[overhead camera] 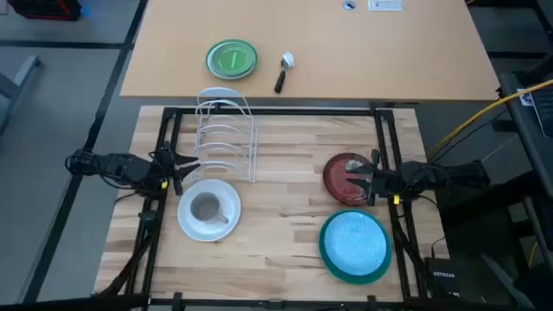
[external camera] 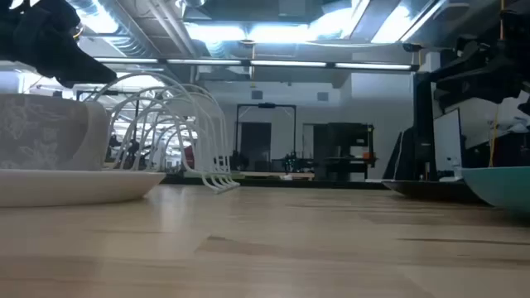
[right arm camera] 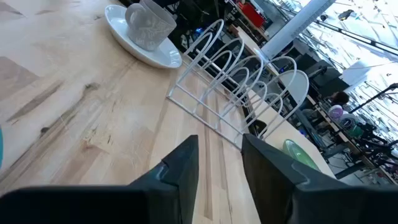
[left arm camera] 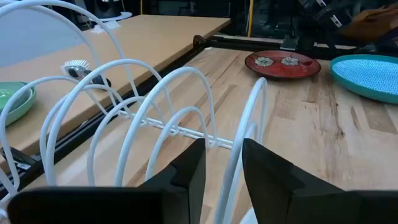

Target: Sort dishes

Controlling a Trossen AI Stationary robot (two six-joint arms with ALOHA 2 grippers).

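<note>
A grey mug (overhead camera: 206, 208) stands on the white plate (overhead camera: 226, 226) at the table's near left. The light blue plate (overhead camera: 354, 240) lies in the teal plate (overhead camera: 327, 255) at the near right. The dark red patterned plate (overhead camera: 341, 177) lies flat just beyond them. My left gripper (overhead camera: 186, 166) hovers open between the white plate and the white wire rack (overhead camera: 226, 134), its fingers (left arm camera: 186, 177) pointing at the rack's hoops. My right gripper (overhead camera: 365, 180) is open above the red plate's right part; it does not touch the plate.
A small green plate (overhead camera: 232, 59) and a dark-handled brush (overhead camera: 283, 71) lie on the tan table beyond the black frame. The rack stands at the far left of the wooden top. Bare wood lies in the middle between the plates (overhead camera: 285, 207).
</note>
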